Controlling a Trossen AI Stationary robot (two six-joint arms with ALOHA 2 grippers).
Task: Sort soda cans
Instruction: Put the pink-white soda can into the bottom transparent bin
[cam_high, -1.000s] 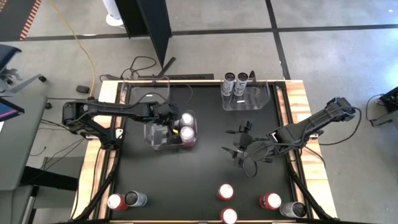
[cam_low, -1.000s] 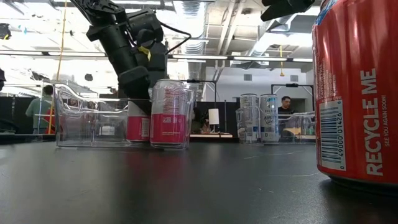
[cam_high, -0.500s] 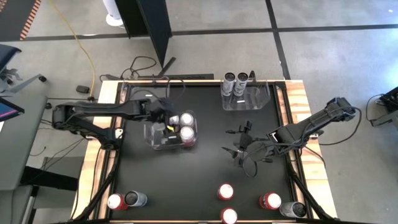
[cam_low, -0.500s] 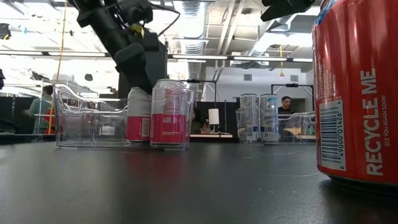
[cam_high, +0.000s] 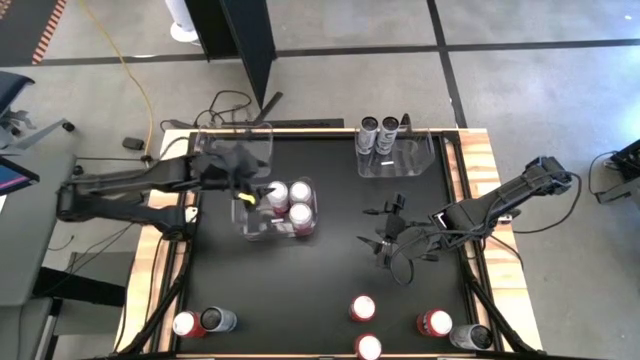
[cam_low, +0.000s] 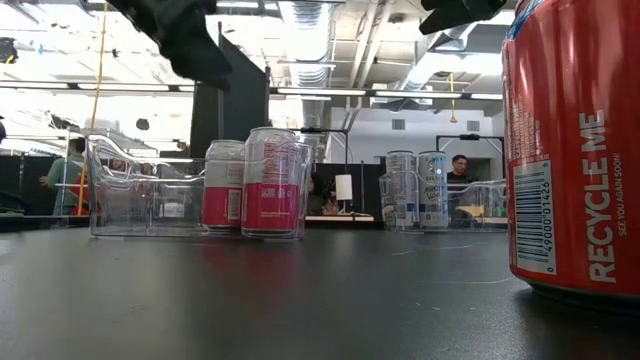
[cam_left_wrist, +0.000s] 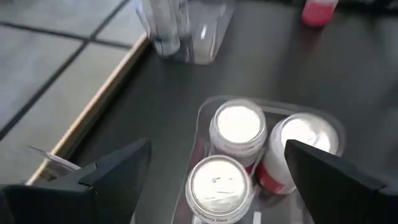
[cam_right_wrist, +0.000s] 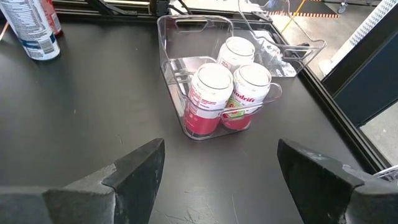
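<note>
Pink-and-white cans (cam_high: 288, 203) sit three in clear bin (cam_high: 252, 226); left tool (cam_high: 240, 170) released above.
Lift clear, then fetch loose pink-and-white can (cam_high: 362, 307); right tool (cam_high: 385, 236) waits released.

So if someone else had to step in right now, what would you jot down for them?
Left gripper: open, empty, above the far-left end of the bin that holds three pink-and-white cans.
Right gripper: open, empty, waiting mid-table on the right.
Far bin: two grey cans.
Left to sort: the cans along the near edge, two at near left, four at centre and right.
</note>
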